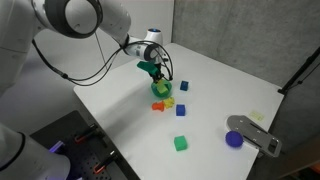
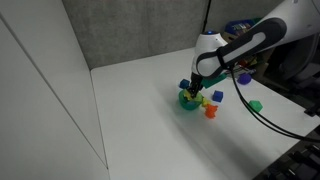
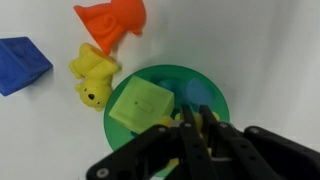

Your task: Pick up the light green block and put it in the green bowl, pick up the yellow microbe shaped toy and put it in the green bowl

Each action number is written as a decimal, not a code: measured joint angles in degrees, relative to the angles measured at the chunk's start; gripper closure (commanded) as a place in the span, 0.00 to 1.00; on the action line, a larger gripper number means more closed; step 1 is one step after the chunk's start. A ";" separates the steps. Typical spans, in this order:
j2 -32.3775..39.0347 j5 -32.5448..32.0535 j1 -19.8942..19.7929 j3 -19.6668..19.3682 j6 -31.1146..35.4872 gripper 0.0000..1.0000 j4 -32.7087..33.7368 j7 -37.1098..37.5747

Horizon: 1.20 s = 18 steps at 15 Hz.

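The green bowl sits on the white table and shows in both exterior views. The light green block lies inside it, at its left. My gripper hangs right over the bowl. Its fingers are shut on a small pale yellow knobbly thing, the yellow microbe toy, which the fingers mostly hide.
A brighter yellow bear toy lies just outside the bowl, with an orange toy and a blue block near it. Farther off are another blue block, a dark green cube, a purple ball and a grey device.
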 measured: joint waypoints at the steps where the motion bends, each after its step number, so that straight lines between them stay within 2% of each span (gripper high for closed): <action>1: 1.10 0.00 0.14 0.00 -0.05 0.96 0.71 -0.03; 5: 3.50 0.00 1.05 0.01 -1.28 0.96 1.99 -0.05; 10: 3.49 0.00 1.43 0.03 -7.07 0.95 2.38 -0.09; 11: 3.49 0.00 1.39 0.03 -7.88 0.88 2.39 -0.09; 12: 3.48 0.00 1.36 0.03 -8.54 0.62 2.43 -0.09; 13: 3.47 0.00 1.32 0.03 -9.10 0.60 2.51 -0.09; 14: 3.45 0.00 1.25 0.02 -9.42 0.55 2.56 -0.09; 18: 3.33 0.00 1.05 0.02 -9.58 0.22 2.59 -0.09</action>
